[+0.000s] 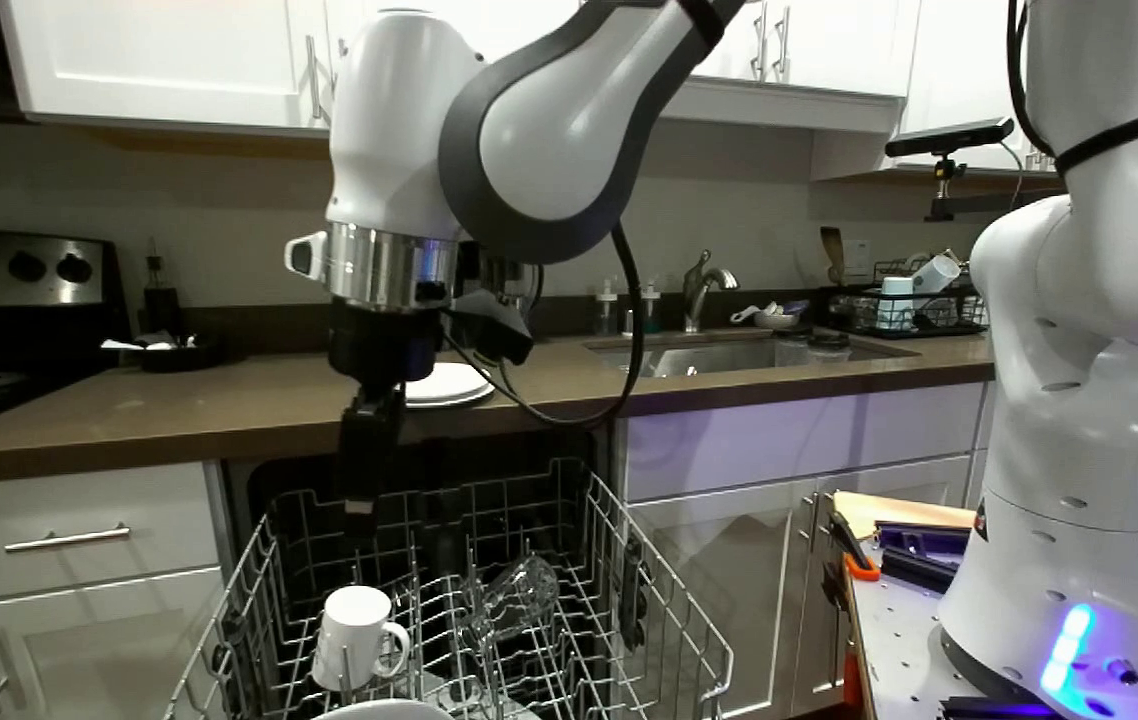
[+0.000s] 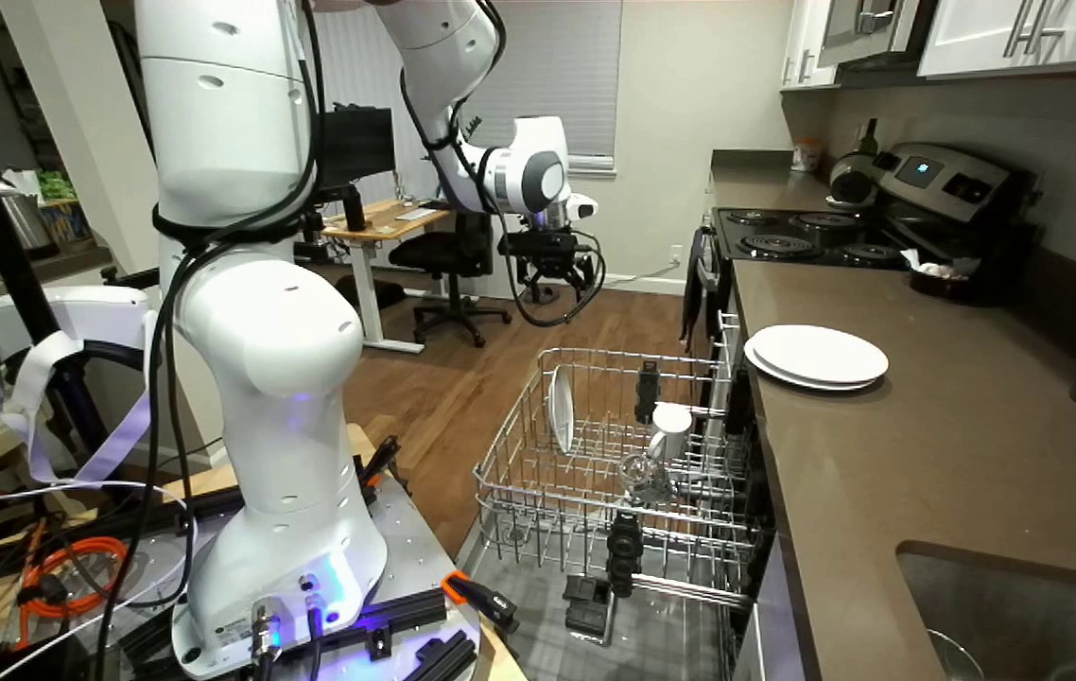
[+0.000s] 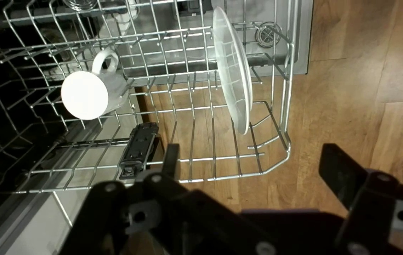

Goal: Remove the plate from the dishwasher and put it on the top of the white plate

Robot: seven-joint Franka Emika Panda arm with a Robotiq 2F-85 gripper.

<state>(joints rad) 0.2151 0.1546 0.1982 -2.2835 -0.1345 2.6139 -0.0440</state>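
Fingers (image 3: 170,159) are held wide apart, nothing between them, with the gripper (image 3: 253,159) poised above the dishwasher (image 2: 661,629). Below and ahead of the fingers, the plate (image 3: 231,71) is propped on edge in the rack (image 3: 230,177); its rim could be struck by a skewed approach. Farther off, the white mug (image 3: 84,95) (apparently upturned) could be knocked by a wide swing. Farthest from the fingers, the white plate (image 2: 817,352) could be shoved across the counter (image 2: 888,492) by a tilted set-down.

Exterior view facing counter (image 1: 179,405), exterior view past arm base (image 2: 264,558), wrist view downward, close, rack (image 3: 222,177) in all
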